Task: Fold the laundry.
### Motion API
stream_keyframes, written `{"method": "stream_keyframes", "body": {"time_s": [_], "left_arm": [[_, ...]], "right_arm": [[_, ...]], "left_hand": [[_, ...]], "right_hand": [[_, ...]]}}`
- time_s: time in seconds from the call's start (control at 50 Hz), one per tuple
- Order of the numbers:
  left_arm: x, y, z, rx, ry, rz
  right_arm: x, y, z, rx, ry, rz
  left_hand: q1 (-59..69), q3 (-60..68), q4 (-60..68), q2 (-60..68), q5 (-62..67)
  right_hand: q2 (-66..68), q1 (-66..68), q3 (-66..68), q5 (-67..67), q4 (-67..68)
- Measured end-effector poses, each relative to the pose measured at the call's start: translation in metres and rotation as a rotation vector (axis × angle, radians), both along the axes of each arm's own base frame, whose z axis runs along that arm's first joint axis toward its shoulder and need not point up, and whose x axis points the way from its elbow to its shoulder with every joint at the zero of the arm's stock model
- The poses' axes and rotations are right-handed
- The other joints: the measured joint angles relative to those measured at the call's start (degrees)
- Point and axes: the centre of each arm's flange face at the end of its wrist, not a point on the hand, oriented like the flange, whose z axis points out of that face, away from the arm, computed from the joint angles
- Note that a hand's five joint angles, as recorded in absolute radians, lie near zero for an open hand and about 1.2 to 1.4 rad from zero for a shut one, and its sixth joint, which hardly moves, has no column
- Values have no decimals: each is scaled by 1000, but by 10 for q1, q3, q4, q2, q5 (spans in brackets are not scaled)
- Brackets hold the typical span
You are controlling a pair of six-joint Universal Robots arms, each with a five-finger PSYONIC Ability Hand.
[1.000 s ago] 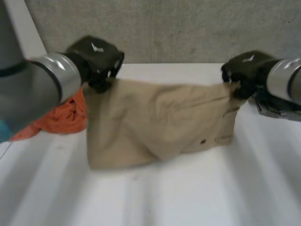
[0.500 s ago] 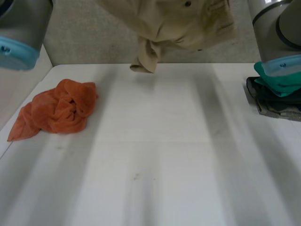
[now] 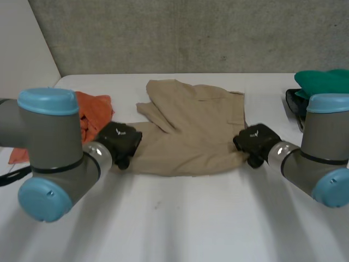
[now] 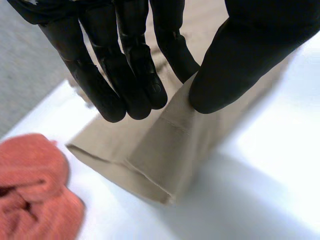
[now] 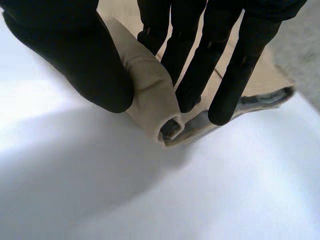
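Nearest, at about 7 o'clock on the counter: left hand, clamped on the near left corner of the beige garment. Pinches the cloth between thumb and fingers, as seen in the left wrist view.

At about 5 o'clock, level with it: right hand, clamped on the near right corner. Squeezes a rolled fold of the hem between thumb and fingers, as seen in the right wrist view.

Between the two hands: the near edge of the garment, running from 9 to 3 o'clock, low on the counter. From this edge, spreads away toward 12 o'clock and lies flat in the middle of the counter, with a loose flap turned over at its 11 o'clock side and a far edge not square.

Judging from this: long axis across, from 9 to 3, and both hands equally near, both on the 6 o'clock side. So probably laying the garment down and drawing the held edge toward 6 o'clock, to spread it flat. Asks for the same height and pace in both hands, otherwise a skewed spread.

Farther, at 10 o'clock from the left hand: a crumpled orange cloth, near the garment but not touching it.

Farthest, at 2 o'clock by the counter's rim: a green cloth over a dark cloth, well apart from the garment.
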Motion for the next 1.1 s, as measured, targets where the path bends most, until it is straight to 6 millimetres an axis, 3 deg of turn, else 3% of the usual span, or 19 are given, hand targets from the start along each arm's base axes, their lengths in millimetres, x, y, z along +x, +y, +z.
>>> {"method": "stream_keyframes", "body": {"time_s": [0.2, 0.28, 0.3, 0.32, 0.34, 0.36, 0.42, 0.54, 0.56, 0.62, 0.64, 0.7, 0.8, 0.92, 1.1], "left_arm": [[11, 62, 11, 182, -71, -88], [14, 73, 11, 223, -94, -106], [14, 74, 11, 231, -99, -112], [13, 74, 11, 228, -100, -114], [13, 72, 11, 221, -98, -115], [11, 69, 12, 208, -93, -116], [6, 54, 18, 148, -66, -114], [-7, 13, 28, 1, 19, -104], [-14, -7, 31, -58, 57, -106], [-24, -33, 30, -121, 99, -120], [-24, -33, 30, -121, 99, -120], [-38, -62, 24, -177, 136, -151], [-54, -92, 7, -197, 122, -180], [-64, -110, -21, -185, 25, -218], [-76, -112, -48, -199, -88, -280]], "right_arm": [[-29, 57, 44, 191, 185, 53], [-35, 68, 49, 231, 241, 93], [-37, 70, 50, 237, 264, 112], [-38, 70, 49, 236, 271, 117], [-39, 69, 48, 235, 277, 122], [-39, 68, 46, 232, 280, 123], [-40, 63, 41, 224, 276, 117], [-38, 56, 31, 217, 243, 87], [-37, 55, 28, 215, 228, 76], [-35, 54, 24, 211, 212, 66], [-35, 54, 24, 211, 212, 66], [-33, 56, 20, 205, 200, 61], [-33, 57, 14, 194, 200, 54], [-36, 57, 9, 183, 207, 37], [-40, 55, 7, 176, 206, 19]], "left_hand": [[0, 0, 0, 0, 0], [0, 0, 0, -1, 0], [-23, -26, -28, -29, -24], [-163, -157, -161, -163, -155], [-163, -157, -161, -163, -155], [-386, -350, -358, -359, -350], [-484, -495, -503, -503, -498], [-438, -473, -476, -479, -468], [-407, -446, -448, -452, -440], [-345, -385, -386, -390, -380], [-345, -385, -386, -390, -380], [-307, -344, -345, -351, -340], [-286, -321, -321, -326, -317], [-286, -320, -321, -325, -316], [-286, -320, -321, -325, -316]], "right_hand": [[0, 0, 0, 0, 0], [0, 0, 0, 0, 0], [0, 0, 0, 0, 0], [0, 0, 0, 0, 0], [0, 0, 0, 0, 0], [0, 0, 0, 0, 0], [0, 0, 0, 0, 0], [0, 0, 0, 6, 0], [0, 0, 0, 8, 0], [0, 0, 0, 8, 0], [0, 0, 0, 8, 0], [0, 0, 0, 8, 0], [0, 0, 0, 8, 0], [0, 0, 0, 8, 0], [0, 0, 0, 8, 0]]}}
